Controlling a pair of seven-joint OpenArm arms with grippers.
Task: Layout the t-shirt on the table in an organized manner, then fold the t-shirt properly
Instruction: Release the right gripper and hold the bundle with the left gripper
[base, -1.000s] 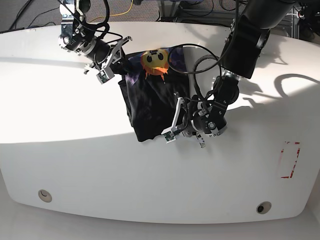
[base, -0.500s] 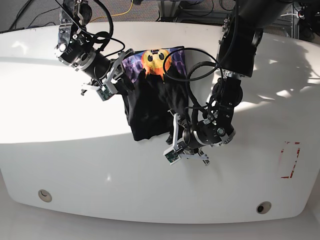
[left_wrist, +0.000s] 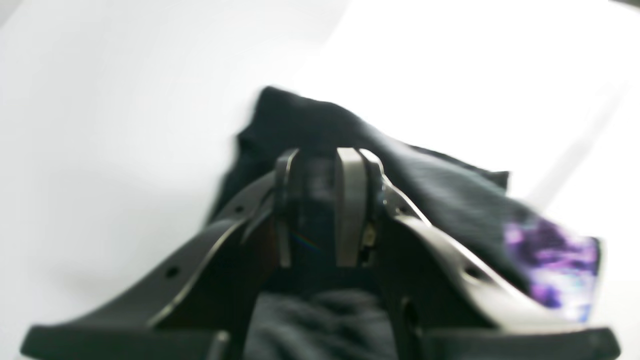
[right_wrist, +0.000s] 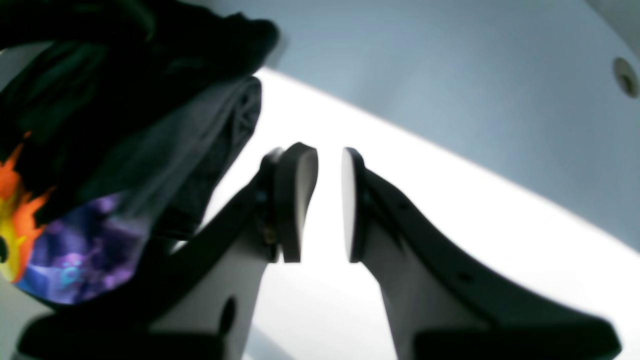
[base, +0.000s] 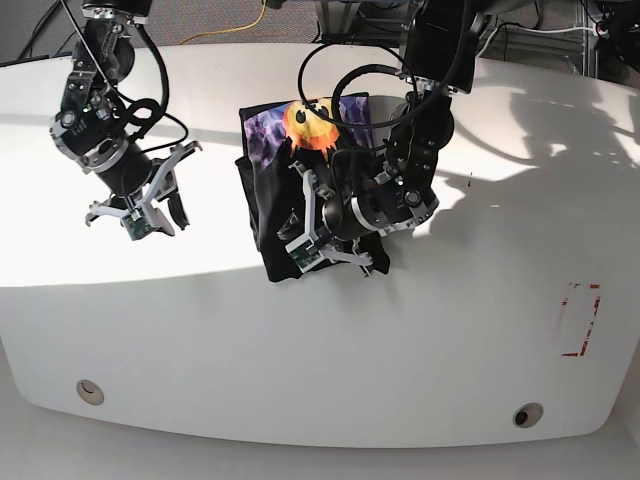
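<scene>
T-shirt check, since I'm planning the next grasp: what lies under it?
The t-shirt lies bunched on the white table. The left gripper is slightly open over it; anything beneath is covered.

Left gripper (base: 322, 222) hides part of, seemingly, t-shirt (base: 275, 215).

Setting: robotics lab | Evidence: glossy white table (base: 200, 330) with rounded edges filled the base view; red dashed rectangle mark (base: 580, 320) sat at right; two round holes (base: 90, 391) lay near the lower edge; yellow and black cables (base: 250, 20) ran along the top of the frame
</scene>
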